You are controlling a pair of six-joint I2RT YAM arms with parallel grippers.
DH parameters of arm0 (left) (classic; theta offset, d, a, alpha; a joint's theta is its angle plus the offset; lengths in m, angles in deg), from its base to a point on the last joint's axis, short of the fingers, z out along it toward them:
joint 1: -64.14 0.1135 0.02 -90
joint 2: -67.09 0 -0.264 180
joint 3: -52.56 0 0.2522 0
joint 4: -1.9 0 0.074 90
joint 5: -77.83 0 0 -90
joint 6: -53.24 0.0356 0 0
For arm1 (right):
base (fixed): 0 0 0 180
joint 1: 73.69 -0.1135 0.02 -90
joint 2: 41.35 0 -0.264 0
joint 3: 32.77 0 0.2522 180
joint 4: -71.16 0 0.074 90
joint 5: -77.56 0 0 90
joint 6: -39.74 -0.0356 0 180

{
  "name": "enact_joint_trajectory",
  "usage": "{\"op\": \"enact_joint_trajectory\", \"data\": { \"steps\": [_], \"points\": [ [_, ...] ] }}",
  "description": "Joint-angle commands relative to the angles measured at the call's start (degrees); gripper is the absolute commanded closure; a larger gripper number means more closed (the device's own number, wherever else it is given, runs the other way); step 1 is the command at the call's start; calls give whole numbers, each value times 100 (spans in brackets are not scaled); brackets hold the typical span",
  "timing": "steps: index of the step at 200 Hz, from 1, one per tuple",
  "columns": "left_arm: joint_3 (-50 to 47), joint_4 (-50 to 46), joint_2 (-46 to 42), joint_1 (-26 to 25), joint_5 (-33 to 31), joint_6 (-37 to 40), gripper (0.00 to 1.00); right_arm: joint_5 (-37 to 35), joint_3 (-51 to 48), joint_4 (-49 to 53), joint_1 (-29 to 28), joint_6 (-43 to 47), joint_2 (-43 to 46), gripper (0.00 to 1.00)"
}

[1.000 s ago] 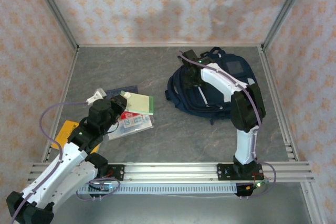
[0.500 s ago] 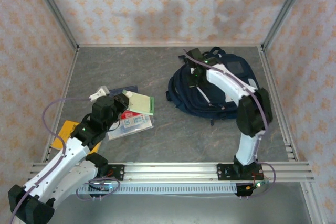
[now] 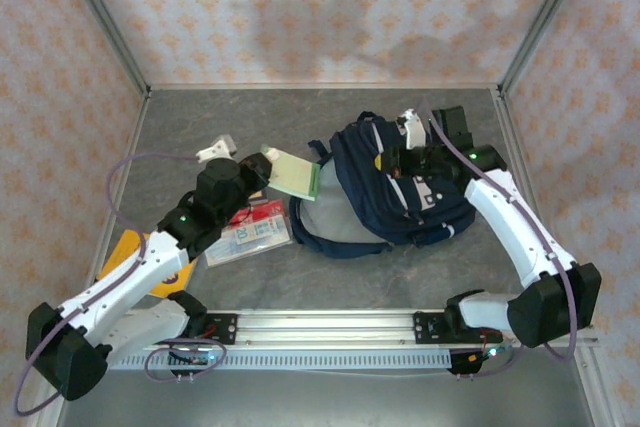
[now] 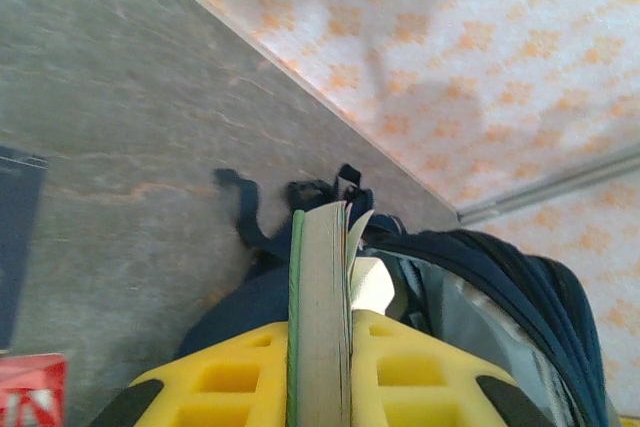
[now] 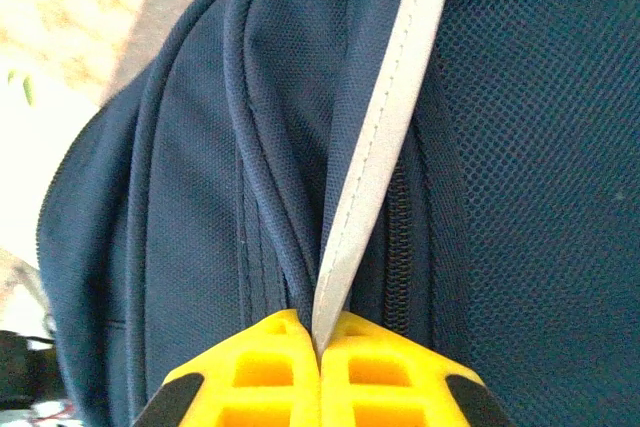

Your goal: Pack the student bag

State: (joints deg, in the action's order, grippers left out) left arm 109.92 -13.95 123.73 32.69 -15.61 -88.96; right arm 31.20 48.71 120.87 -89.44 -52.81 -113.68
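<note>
- Left arm [image 3: 130, 282] stretches diagonally toward the counter's [image 3: 250, 127] middle; left tool [image 3: 264, 162] grips a green-edged notebook [image 3: 295, 175].
- Right arm [image 3: 515, 227] bends along the right edge; right tool [image 3: 390, 160] is pinched tight on the student bag's [image 3: 420, 217] grey strip [image 5: 370, 177].

Bare tabletop [image 3: 250, 117] at back; student bag [image 3: 380, 209] and packets [image 3: 250, 232] mid-table.

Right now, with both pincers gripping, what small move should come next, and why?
Probably ease the left pincer forward to slide the notebook into the bag. It is clamped edge-on just short of the open mouth, grey lining showing, while the right pincer is shut on the bag's grey strip, holding it open.
</note>
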Motion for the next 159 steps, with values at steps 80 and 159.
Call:
{"op": "enact_joint_trajectory", "data": {
  "steps": [80,159],
  "points": [
    [542,1995,1938,-705,-424,-401,100,1745,-28,-2057,179,-1253,229,100],
    [1873,3537,4588,-1386,-151,-1326,100,1661,-115,-2733,182,-1702,34,100]
  ]
}}
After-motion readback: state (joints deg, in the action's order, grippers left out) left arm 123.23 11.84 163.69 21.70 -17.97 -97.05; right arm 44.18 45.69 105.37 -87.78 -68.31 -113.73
